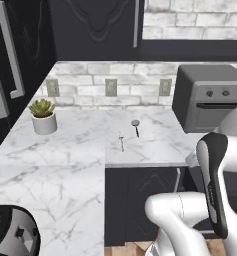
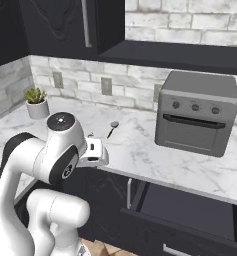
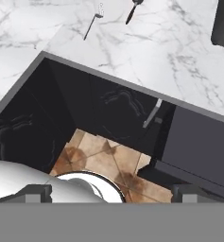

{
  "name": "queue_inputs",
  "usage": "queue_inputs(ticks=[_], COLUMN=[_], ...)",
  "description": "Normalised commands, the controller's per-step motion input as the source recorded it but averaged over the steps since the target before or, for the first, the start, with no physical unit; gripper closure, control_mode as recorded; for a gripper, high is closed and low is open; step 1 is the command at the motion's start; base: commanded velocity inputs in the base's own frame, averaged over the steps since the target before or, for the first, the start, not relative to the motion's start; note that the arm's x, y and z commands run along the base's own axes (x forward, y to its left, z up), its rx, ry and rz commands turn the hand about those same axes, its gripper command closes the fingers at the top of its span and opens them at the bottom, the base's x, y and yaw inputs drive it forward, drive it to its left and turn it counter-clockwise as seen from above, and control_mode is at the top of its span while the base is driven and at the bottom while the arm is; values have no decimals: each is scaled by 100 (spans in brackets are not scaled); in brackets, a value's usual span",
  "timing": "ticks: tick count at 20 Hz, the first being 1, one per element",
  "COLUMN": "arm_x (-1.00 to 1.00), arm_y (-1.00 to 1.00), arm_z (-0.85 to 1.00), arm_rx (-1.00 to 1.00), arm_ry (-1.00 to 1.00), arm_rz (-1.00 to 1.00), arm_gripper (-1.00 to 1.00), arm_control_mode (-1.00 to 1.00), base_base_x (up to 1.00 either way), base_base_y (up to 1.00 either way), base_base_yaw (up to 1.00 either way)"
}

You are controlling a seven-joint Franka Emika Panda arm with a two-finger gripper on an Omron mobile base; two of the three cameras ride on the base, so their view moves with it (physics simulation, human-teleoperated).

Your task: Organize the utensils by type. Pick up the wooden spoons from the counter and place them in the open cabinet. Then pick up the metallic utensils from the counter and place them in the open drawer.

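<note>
The ladle (image 1: pixel 135 125) and thin silver utensil (image 1: pixel 121 141) lie near each other on the counter (image 1: pixel 65 165), well ahead of the gripper (image 3: pixel 111 191), which hangs empty with jaws wide apart over the floor before the base cabinets. Right base view adds the open drawer (image 2: pixel 190 210) under the toaster oven (image 2: pixel 197 112); left base view adds a potted plant (image 1: pixel 43 116).

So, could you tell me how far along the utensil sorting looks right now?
No wooden spoons lie on the counter, so that part may be finished. The open tool holds nothing. The ladle and thin silver utensil remain on the marble, awaiting the open drawer.
</note>
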Motion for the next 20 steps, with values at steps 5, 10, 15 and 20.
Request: queue_inputs(ticks=[5,10,15,20], arm_x=[0,27,56,65], arm_y=[0,8,38,30], arm_z=[0,0,6,1], arm_rx=[0,3,14,11], arm_ry=[0,0,0,-1], arm_rz=[0,-3,-13,-3], arm_gripper=[-100,-100,-100,-100], arm_control_mode=[100,-100,-100,-100], base_base_x=[22,5,0,0], base_base_y=[14,2,0,0], base_base_yaw=[0,0,0,0])
